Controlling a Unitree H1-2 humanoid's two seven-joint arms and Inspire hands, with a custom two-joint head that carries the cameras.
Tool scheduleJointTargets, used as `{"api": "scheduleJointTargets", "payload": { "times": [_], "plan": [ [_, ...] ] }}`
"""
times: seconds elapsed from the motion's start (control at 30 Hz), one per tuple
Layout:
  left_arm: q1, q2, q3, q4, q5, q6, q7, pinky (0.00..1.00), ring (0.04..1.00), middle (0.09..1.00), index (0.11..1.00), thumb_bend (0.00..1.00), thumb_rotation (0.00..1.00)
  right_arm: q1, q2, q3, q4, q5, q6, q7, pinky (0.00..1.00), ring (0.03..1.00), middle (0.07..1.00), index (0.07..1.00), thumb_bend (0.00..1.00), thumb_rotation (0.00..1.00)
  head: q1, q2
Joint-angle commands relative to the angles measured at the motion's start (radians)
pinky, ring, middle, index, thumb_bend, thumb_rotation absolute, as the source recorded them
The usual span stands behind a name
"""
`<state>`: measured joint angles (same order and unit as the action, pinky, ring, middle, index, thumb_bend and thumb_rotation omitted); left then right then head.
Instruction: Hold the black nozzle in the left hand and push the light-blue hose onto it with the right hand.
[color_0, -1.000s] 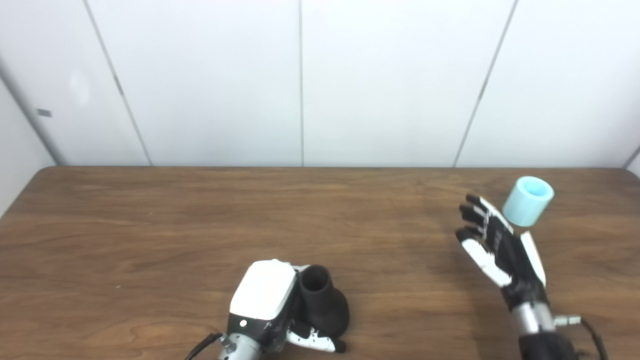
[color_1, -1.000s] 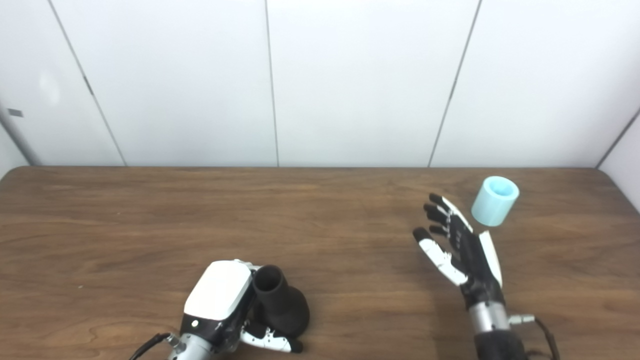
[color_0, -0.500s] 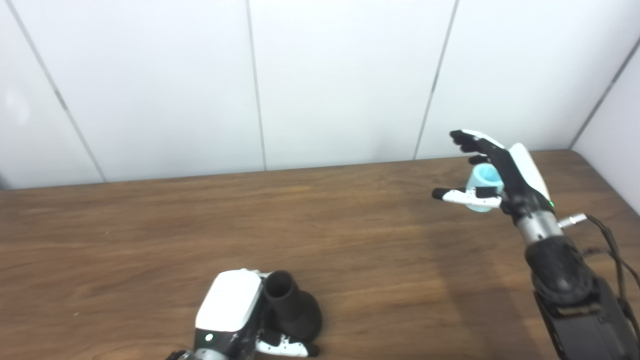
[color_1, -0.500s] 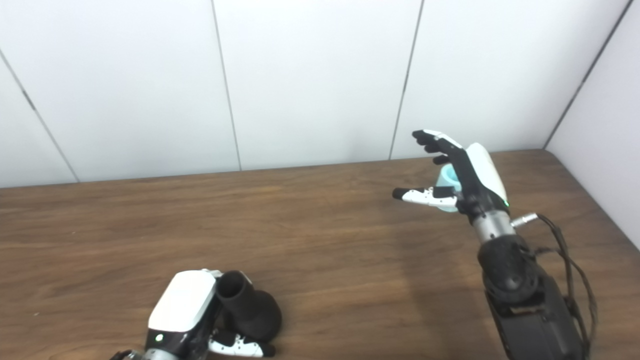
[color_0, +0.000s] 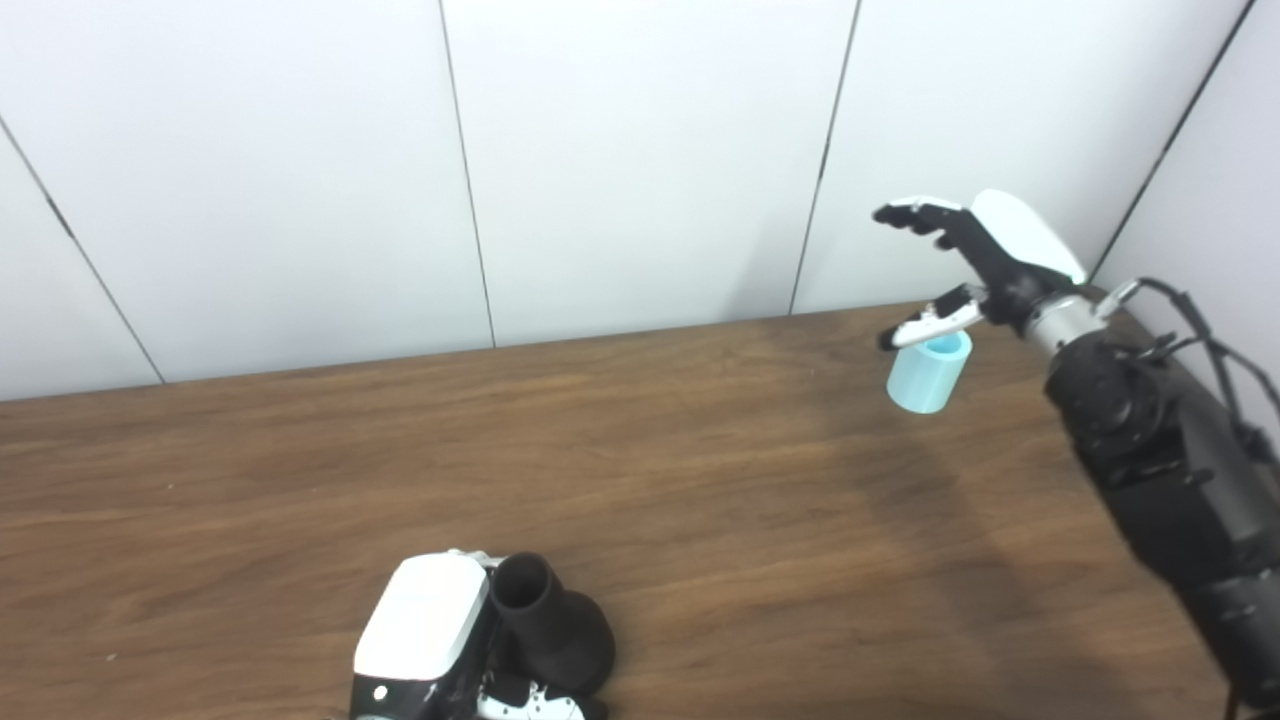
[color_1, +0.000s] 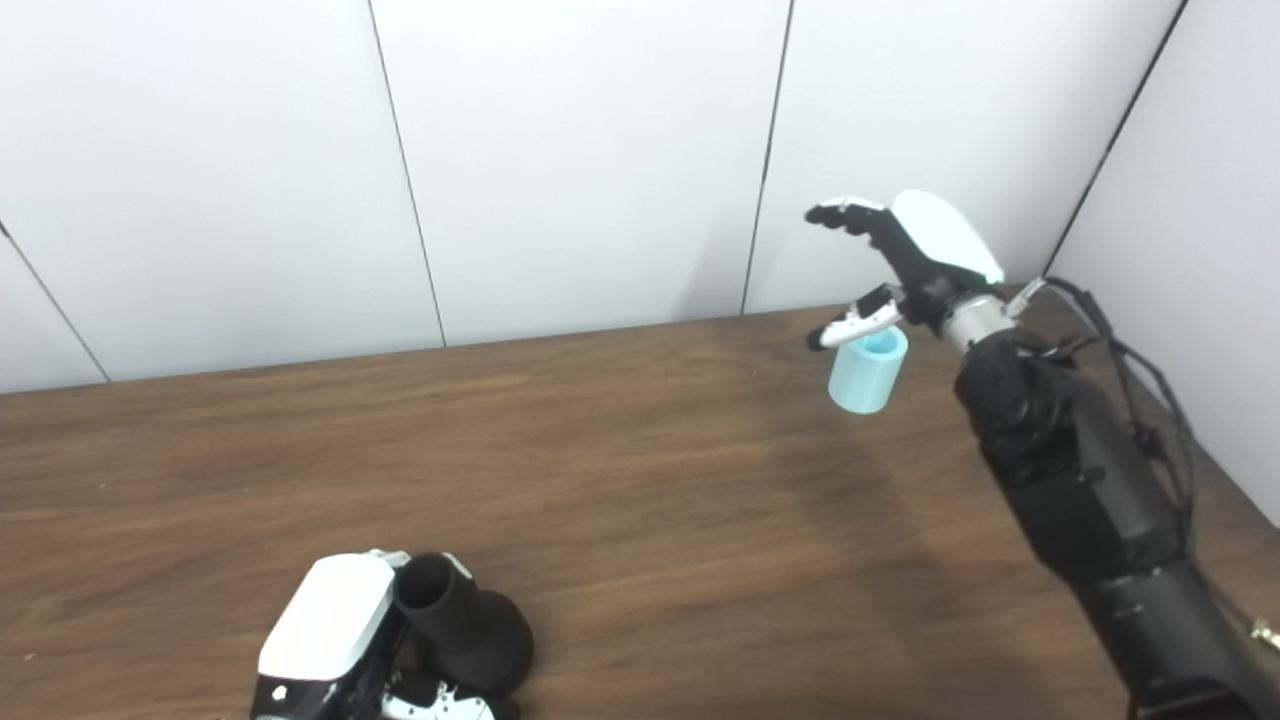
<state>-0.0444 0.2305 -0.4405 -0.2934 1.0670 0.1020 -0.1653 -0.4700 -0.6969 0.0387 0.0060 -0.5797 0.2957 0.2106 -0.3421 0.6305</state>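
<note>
The black nozzle (color_0: 553, 627) stands on the wooden table (color_0: 640, 470) near its front edge, narrow mouth up. My left hand (color_0: 425, 645) is wrapped around it from the left, thumb across its flared base. The light-blue hose piece (color_0: 929, 371), a short open cylinder, stands upright at the far right of the table. My right hand (color_0: 965, 262) hovers above and just behind the hose, open, fingers spread and pointing left, thumb over the rim of the hose. I cannot tell whether the thumb touches it.
White wall panels (color_0: 640, 160) rise right behind the table's far edge, and a side wall (color_1: 1200, 250) closes in at the right. My right arm's black forearm with cables (color_0: 1160, 440) stretches over the table's right side.
My right hand has risen and reached farther back, from beside the hose to above it. The camera has swung right and tilted. My left hand keeps its hold on the nozzle.
</note>
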Motion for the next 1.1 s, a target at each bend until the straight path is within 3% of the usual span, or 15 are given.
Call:
{"api": "scheduleJointTargets", "payload": {
  "times": [0.0, 0.2, 0.37, 0.47, 0.57, 0.77, 0.9, 1.07],
  "plan": [
    [0.023, 0.007, -0.010, 0.009, -0.018, -0.007, -0.045, 0.70, 0.612, 0.479, 0.491, 0.52, 0.00, -0.055, -0.052, 0.026, 0.029, -0.044, -0.024, 0.016, 0.79, 0.859, 0.823, 0.784, 0.87, 0.10, -0.001, 0.001],
    [0.025, 0.005, -0.011, 0.011, -0.019, -0.008, -0.049, 0.70, 0.612, 0.469, 0.494, 0.52, 0.00, -0.096, -0.078, 0.126, 0.179, -0.114, -0.049, 0.039, 0.85, 0.886, 0.837, 0.800, 0.91, 0.12, -0.004, -0.005],
    [0.030, 0.003, -0.014, 0.001, -0.015, -0.007, -0.054, 0.70, 0.608, 0.458, 0.498, 0.52, 0.00, -0.130, -0.078, 0.176, 0.304, -0.147, -0.087, 0.020, 0.93, 0.911, 0.859, 0.808, 0.95, 0.22, 0.000, -0.002],
    [0.032, 0.004, -0.015, -0.006, -0.007, -0.002, -0.063, 0.71, 0.607, 0.459, 0.498, 0.52, 0.00, -0.143, -0.072, 0.185, 0.361, -0.150, -0.103, 0.013, 0.86, 0.902, 0.851, 0.810, 0.98, 0.28, 0.001, -0.002],
    [0.034, 0.005, -0.014, -0.008, -0.005, -0.003, -0.062, 0.71, 0.606, 0.464, 0.497, 0.53, 0.00, -0.151, -0.068, 0.189, 0.413, -0.139, -0.131, 0.001, 0.87, 0.888, 0.841, 0.812, 1.00, 0.34, -0.004, 0.002],
    [0.036, 0.007, -0.013, -0.012, -0.007, -0.005, -0.063, 0.72, 0.602, 0.461, 0.498, 0.52, 0.00, -0.149, -0.057, 0.182, 0.462, -0.117, -0.158, -0.022, 0.90, 0.869, 0.828, 0.820, 1.00, 0.29, -0.003, 0.006],
    [0.036, 0.002, -0.012, -0.014, -0.006, 0.004, -0.074, 0.72, 0.610, 0.472, 0.494, 0.52, 0.00, -0.145, -0.050, 0.174, 0.486, -0.111, -0.182, -0.075, 0.80, 0.787, 0.783, 0.783, 0.97, 0.25, 0.002, 0.010],
    [0.037, -0.001, -0.009, -0.014, -0.008, 0.008, -0.080, 0.72, 0.613, 0.472, 0.493, 0.53, 0.00, -0.136, -0.045, 0.150, 0.481, -0.072, -0.187, -0.082, 0.68, 0.704, 0.754, 0.769, 0.93, 0.19, 0.002, 0.010]
  ]
}}
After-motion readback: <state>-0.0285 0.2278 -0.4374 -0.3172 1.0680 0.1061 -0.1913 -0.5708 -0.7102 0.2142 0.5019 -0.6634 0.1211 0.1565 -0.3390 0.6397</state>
